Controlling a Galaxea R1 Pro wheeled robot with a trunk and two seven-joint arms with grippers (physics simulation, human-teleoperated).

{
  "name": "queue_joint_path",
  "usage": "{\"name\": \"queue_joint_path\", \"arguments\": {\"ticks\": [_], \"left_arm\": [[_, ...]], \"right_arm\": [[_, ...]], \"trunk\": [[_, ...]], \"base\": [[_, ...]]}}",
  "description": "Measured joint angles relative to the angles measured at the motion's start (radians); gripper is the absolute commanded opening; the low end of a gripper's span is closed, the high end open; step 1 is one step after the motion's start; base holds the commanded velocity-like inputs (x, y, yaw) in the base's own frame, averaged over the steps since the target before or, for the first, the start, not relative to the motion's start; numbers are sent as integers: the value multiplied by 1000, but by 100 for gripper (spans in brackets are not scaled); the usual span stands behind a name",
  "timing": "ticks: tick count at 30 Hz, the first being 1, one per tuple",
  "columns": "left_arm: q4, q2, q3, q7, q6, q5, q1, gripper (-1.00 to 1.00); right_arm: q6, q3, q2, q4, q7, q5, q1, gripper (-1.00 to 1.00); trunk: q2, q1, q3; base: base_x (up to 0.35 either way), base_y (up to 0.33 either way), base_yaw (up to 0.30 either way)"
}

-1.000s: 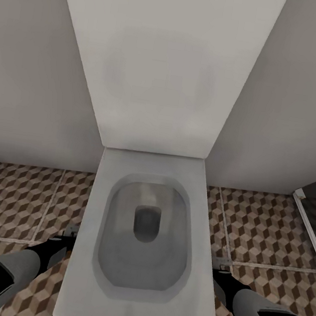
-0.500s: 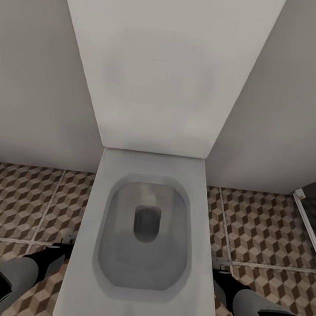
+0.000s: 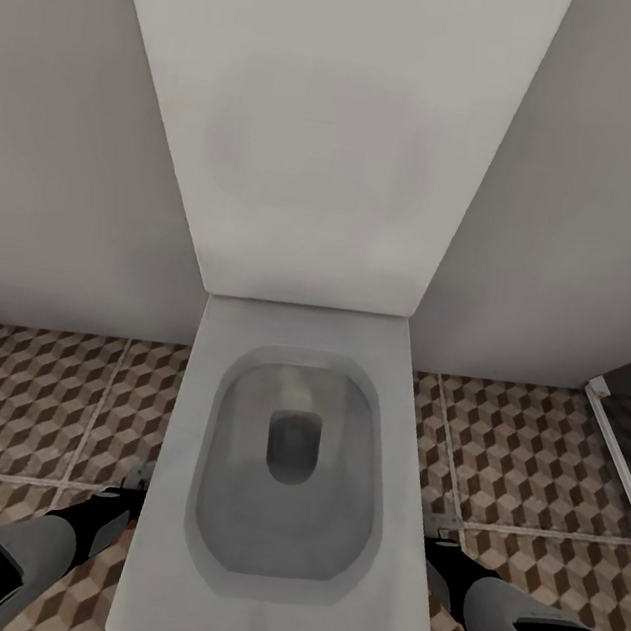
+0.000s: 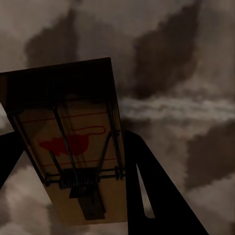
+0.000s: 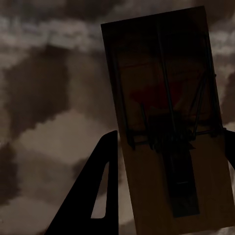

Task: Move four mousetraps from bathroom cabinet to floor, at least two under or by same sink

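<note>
In the left wrist view a tan mousetrap [image 4: 73, 142] with black wire and a red mark sits between the dark fingers [image 4: 156, 196] of my left gripper [image 4: 73, 196], which is shut on it. My right gripper [image 5: 166, 196] is shut on a second mousetrap [image 5: 169, 127], just above the cube-patterned bathroom floor [image 5: 44, 98]. In the head view the left gripper [image 3: 115, 508] hangs low beside the toilet's left side. The right gripper [image 3: 442, 552] hangs low beside its right side. The cabinet and the sink are out of view.
A white toilet [image 3: 261, 611] with its lid raised against the wall stands straight ahead between my arms. Patterned floor tiles [image 3: 31, 394] spread to both sides. A white-framed dark panel [image 3: 620, 442] stands at the far right.
My left arm has sunk slightly lower and outward beside the toilet. The right arm and the view have stayed put.
</note>
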Motion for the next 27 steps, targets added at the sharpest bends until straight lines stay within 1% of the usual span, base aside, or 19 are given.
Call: {"name": "queue_joint_path", "arguments": {"ticks": [6, 14, 22, 27], "left_arm": [[0, -2, 0, 0, 8, 0, 0, -100], [0, -3, 0, 0, 9, -1, 15, -100], [0, -3, 0, -1, 9, -1, 20, -100], [0, -9, 0, -1, 9, 0, 21, -100]], "right_arm": [[0, -1, 0, 0, 0, 0, 0, -100], [-2, -2, -1, 0, 0, 0, 1, -100], [-18, -2, -2, 0, 0, 0, 1, -100], [-25, -2, -2, 0, 0, 0, 17, -100]], "trunk": [[0, 0, 0], [0, 0, 0], [0, 0, 0], [0, 0, 0]], "base": [[0, 0, 0], [0, 0, 0], [0, 0, 0], [0, 0, 0]]}}
